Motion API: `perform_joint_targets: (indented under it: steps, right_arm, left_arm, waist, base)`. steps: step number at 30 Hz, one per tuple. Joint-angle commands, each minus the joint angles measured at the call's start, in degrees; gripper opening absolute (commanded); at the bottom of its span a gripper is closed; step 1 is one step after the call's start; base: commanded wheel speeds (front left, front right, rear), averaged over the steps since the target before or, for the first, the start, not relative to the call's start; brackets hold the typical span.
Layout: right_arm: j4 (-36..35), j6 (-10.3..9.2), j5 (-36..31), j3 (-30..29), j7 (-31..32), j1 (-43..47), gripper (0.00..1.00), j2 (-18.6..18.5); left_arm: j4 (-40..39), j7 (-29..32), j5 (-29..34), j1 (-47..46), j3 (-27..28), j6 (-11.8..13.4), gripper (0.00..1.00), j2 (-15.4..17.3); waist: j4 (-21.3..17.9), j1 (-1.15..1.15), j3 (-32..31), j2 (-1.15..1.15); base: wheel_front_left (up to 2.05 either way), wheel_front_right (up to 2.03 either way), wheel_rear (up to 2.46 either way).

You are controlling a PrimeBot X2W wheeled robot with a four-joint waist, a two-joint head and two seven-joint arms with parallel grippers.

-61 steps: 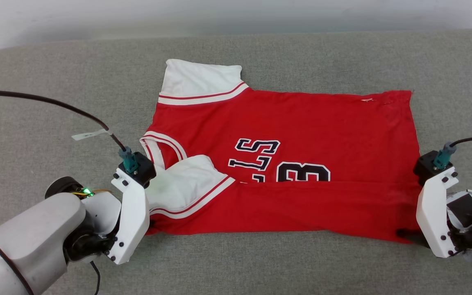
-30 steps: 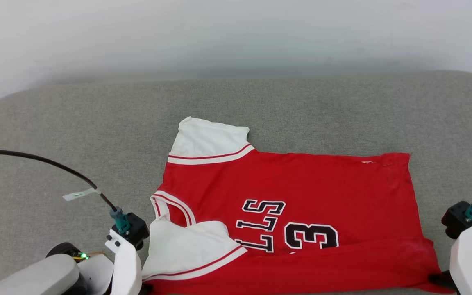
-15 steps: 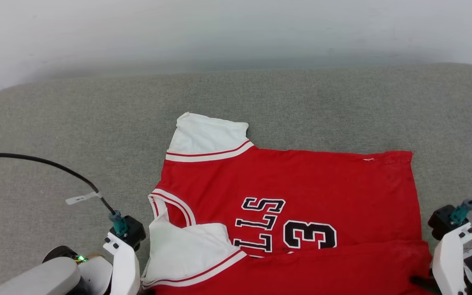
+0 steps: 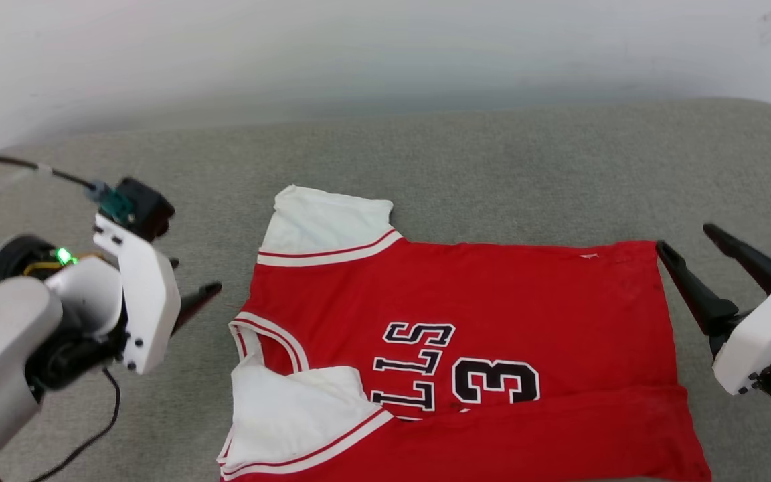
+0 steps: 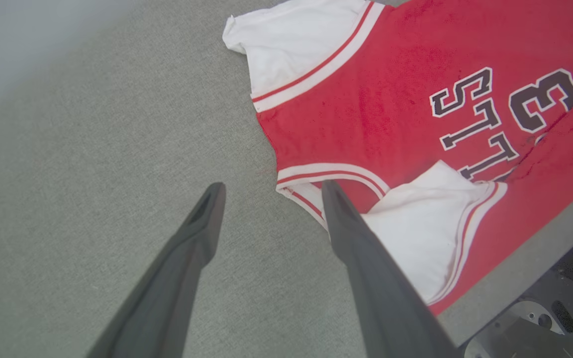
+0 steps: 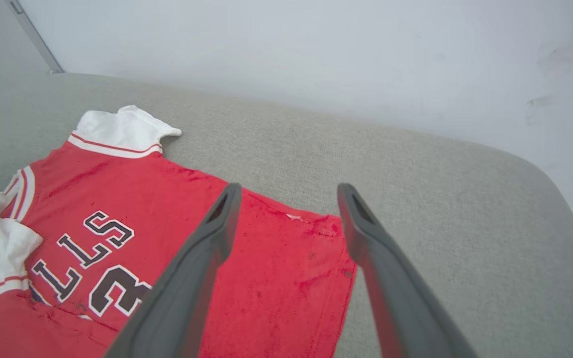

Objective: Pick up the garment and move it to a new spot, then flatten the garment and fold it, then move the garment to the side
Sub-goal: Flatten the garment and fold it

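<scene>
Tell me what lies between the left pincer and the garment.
A bare strip of grey upholstery, seen in the head view, separates the left pincer from the garment.

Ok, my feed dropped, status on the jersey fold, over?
Both open: left claw by the neckline, right claw by the far hem corner. The garment flat on grey cushion, near edge folded over the number. Nothing in the way.
</scene>
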Motion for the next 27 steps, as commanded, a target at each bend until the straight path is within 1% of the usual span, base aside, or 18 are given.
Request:
perform_joint_targets:
  steps: [1, 5, 8, 12, 15, 18, 21, 22, 23, 27]
  right_arm:
    - [-0.82, -0.04, -1.94, -1.13, -1.99, 1.33, 1.0, 1.34]
    - [-3.76, -0.04, -7.82, -5.51, -9.27, 2.99, 1.0, 6.12]
    - [-5.93, -0.04, -12.09, -9.72, -14.21, 5.1, 1.0, 10.76]
    - [-9.35, -0.04, -16.81, -13.25, -18.42, 7.65, 1.0, 15.79]
    - [-11.73, -0.04, -19.26, -14.43, -19.87, 9.24, 1.0, 18.81]
    - [-13.56, -0.04, -20.87, -15.25, -20.62, 10.1, 1.0, 20.86]
    - [-14.72, -0.04, -21.47, -15.54, -20.65, 10.07, 1.0, 22.65]
    - [-14.72, -0.04, -21.47, -15.54, -20.65, 10.07, 1.0, 22.65]
    - [-14.97, -0.04, -21.68, -15.61, -20.77, 9.68, 1.0, 23.0]
    - [-15.44, -0.04, -21.97, -15.37, -21.16, 8.11, 1.0, 23.77]
  left_arm:
    - [0.79, -0.11, 0.57, -1.53, 0.55, -0.18, 1.0, -0.6]
    - [3.11, 0.2, 1.58, -5.8, 1.74, -0.93, 1.0, -1.81]
    - [4.86, 1.47, 2.17, -9.18, 2.05, -1.92, 1.0, -2.62]
    - [8.02, 3.34, 2.62, -14.37, 2.74, -2.7, 1.0, -4.04]
    - [10.78, 5.3, 2.02, -18.37, 3.57, -2.99, 1.0, -5.31]
    - [13.95, 9.26, 0.82, -21.88, 3.84, -3.24, 1.0, -6.67]
    - [16.19, 12.53, 1.05, -26.17, 3.83, -3.45, 1.0, -7.52]
    - [16.19, 12.53, 1.05, -26.17, 3.83, -3.45, 1.0, -7.52]
    - [17.01, 13.8, 0.98, -27.12, 3.58, -3.53, 1.0, -7.85]
    - [19.08, 20.73, 1.71, -31.23, 0.96, -4.05, 1.0, -7.97]
  waist:
    - [-1.15, 0.0, 1.31, 0.0]
    - [-3.04, 0.0, 4.03, 0.0]
    - [-4.21, 0.0, 6.28, 0.0]
    - [-5.52, 0.0, 9.59, 0.0]
    - [-6.42, 0.0, 12.27, 0.0]
    - [-7.28, 0.0, 14.97, 0.0]
    - [-8.39, 0.0, 18.03, 0.0]
    - [-8.39, 0.0, 18.03, 0.0]
    - [-8.7, 0.0, 18.97, 0.0]
    - [-9.79, 0.0, 22.37, 0.0]
  base:
    - [0.0, 0.0, 0.0]
    - [0.0, 0.0, 0.0]
    - [0.0, 0.0, 0.0]
    - [0.0, 0.0, 0.0]
    - [0.0, 0.0, 0.0]
    - [0.0, 0.0, 0.0]
    - [0.0, 0.0, 0.0]
    - [0.0, 0.0, 0.0]
    - [0.0, 0.0, 0.0]
    - [0.0, 0.0, 0.0]
